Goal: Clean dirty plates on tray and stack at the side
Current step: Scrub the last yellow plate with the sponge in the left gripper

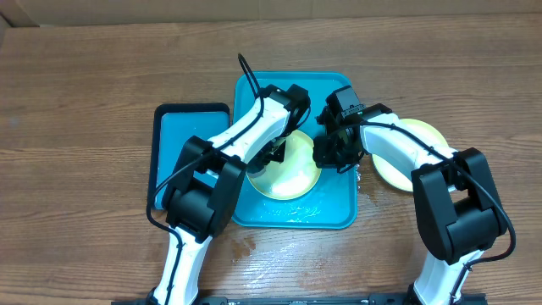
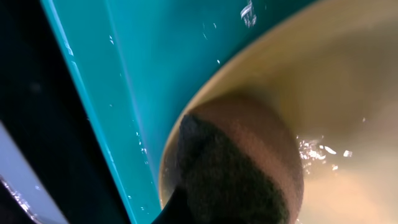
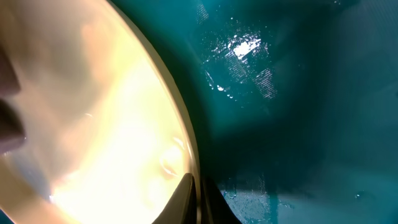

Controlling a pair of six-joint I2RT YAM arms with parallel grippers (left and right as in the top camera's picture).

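A yellow-green plate [image 1: 292, 176] lies on the wet teal tray [image 1: 339, 212]. My left gripper [image 1: 275, 154] is shut on a dark, brown-backed sponge [image 2: 239, 168], which presses on the plate's [image 2: 348, 93] pale inside near its rim, close to the tray's wall [image 2: 93, 124]. My right gripper [image 1: 329, 154] is shut on the plate's right rim. In the right wrist view that rim runs down between its dark fingers [image 3: 214, 202], with the plate [image 3: 93, 112] to the left and the tray floor [image 3: 298, 124] to the right. A second yellow-green plate [image 1: 423, 134] sits on the table right of the tray, partly under my right arm.
A smaller dark-rimmed blue tray [image 1: 190, 127] lies directly left of the teal one, under my left arm. Water drops glisten on the tray's front floor [image 1: 296, 207] and on the wooden table [image 1: 246, 241] before it.
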